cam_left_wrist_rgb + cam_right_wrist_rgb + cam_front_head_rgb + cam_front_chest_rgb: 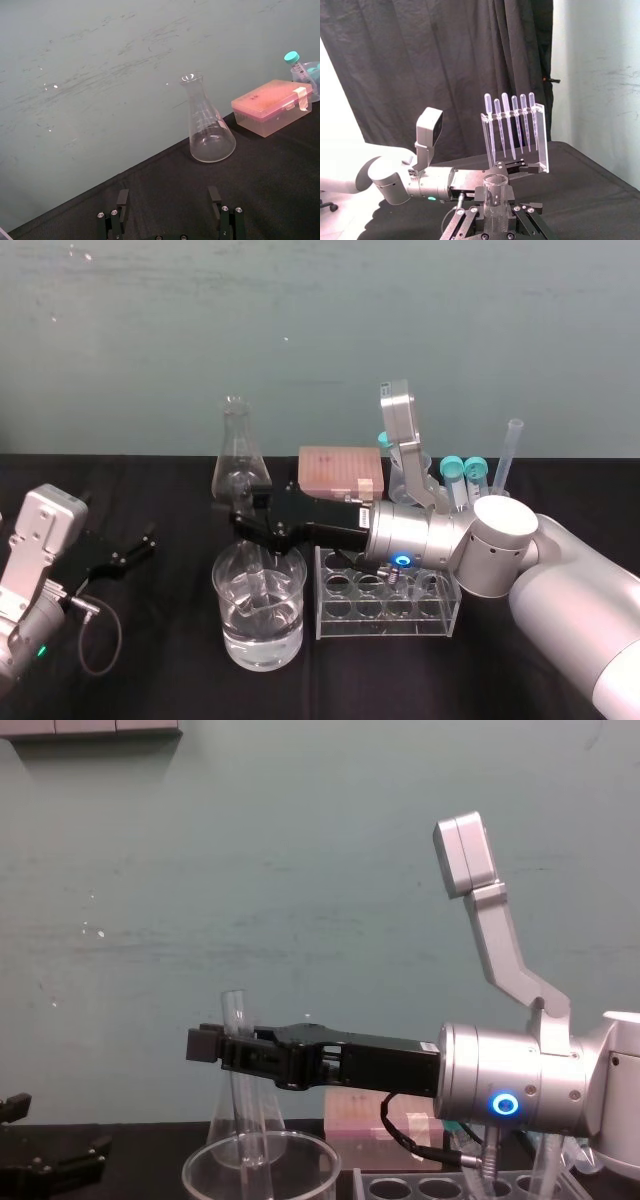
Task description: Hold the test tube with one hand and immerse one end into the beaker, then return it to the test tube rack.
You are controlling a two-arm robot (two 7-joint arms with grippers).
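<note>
Right gripper (236, 1050) level, around upright test tube (248, 1120)

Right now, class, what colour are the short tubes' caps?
The caps are teal, clearest in the head view.

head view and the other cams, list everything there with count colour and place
test tube: 1, clear, upright, lower end down in the beaker
beaker: 1, clear, part full of clear liquid, left of the rack
test tube rack: 1, clear, front centre-right
conical flask: 1, clear, behind the beaker
tip box: 1, pinkish, behind the rack
capped tubes: at least 2, teal caps, behind the rack
slim cylinder: 1, clear, far right at the back
dropper pipettes: 6, clear, hanging in a clear stand before the dark curtain
tablecloth: 1, black
right gripper: black, over the beaker, shut on the test tube
left gripper: black, open, parked at the left
</note>
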